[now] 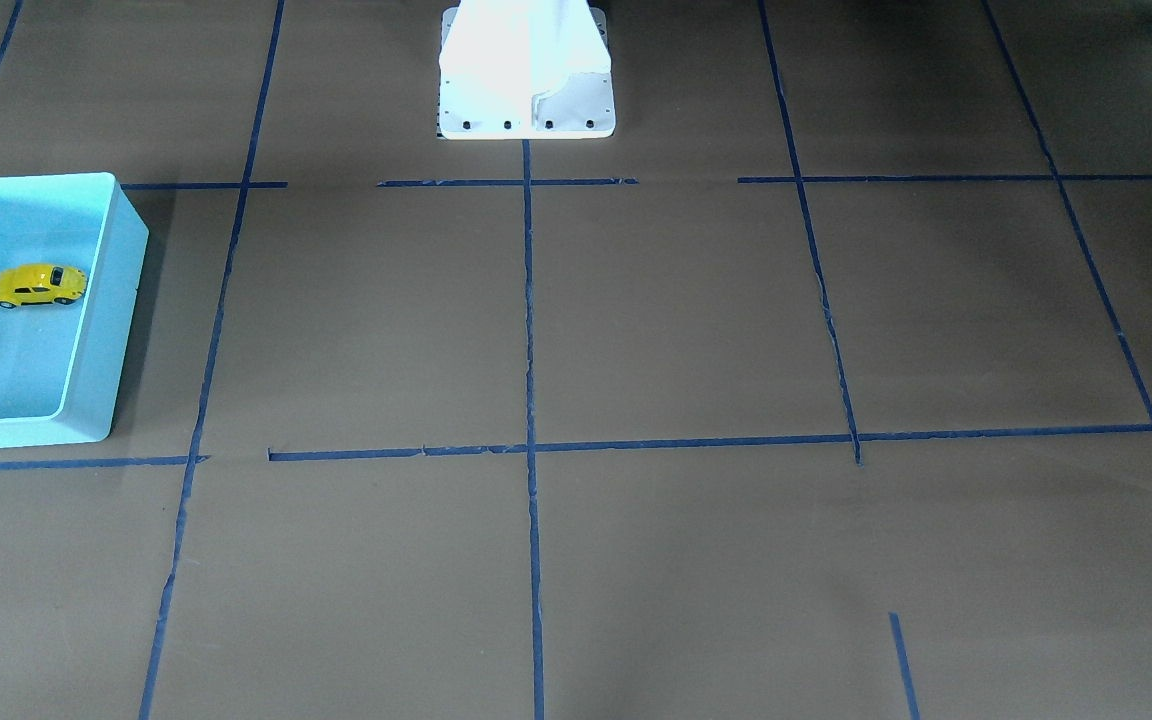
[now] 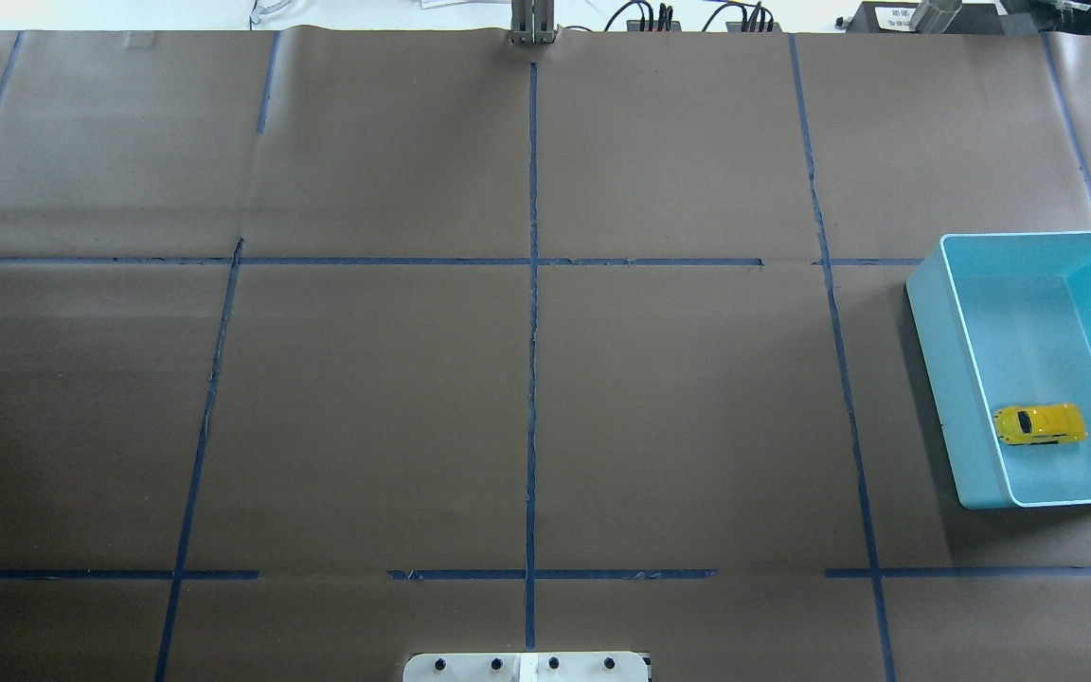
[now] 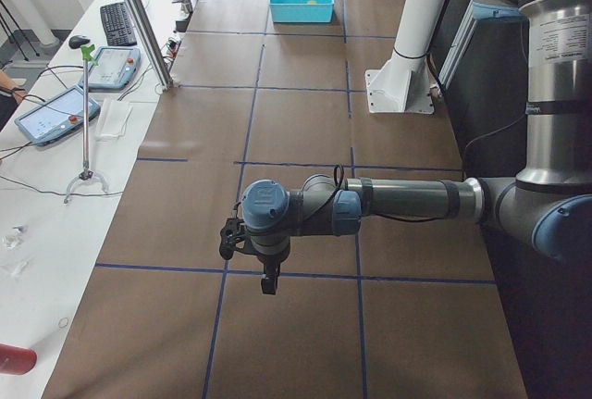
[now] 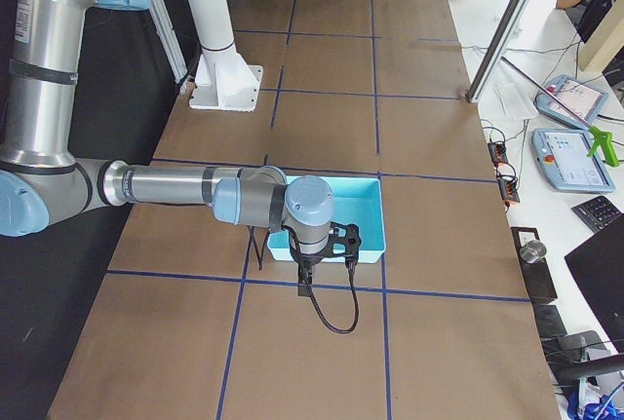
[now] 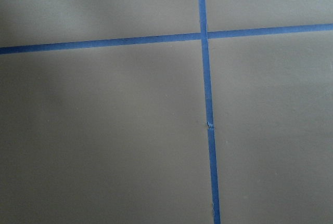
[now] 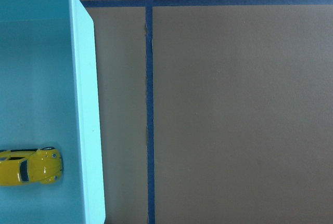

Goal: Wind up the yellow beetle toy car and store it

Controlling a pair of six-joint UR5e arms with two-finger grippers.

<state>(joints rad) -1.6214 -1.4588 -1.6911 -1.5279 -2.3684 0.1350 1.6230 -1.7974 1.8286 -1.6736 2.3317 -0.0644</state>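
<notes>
Front view: your car (image 1: 39, 285) sits at the left edge, on its wheels inside the bin (image 1: 122, 320). Overhead, it lies lower right, bright yellow and rounded, with dark windows.

Left side view: the left pincer (image 3: 268, 280) hangs at centre frame, well apart from the bin. It is empty, but you cannot tell whether it is open or closed.

Right side view: the right pincer (image 4: 304, 282) hangs before the bin. It is also empty, and whether it is open or closed is also unclear.

Right wrist view: the car is at lower left.
</notes>
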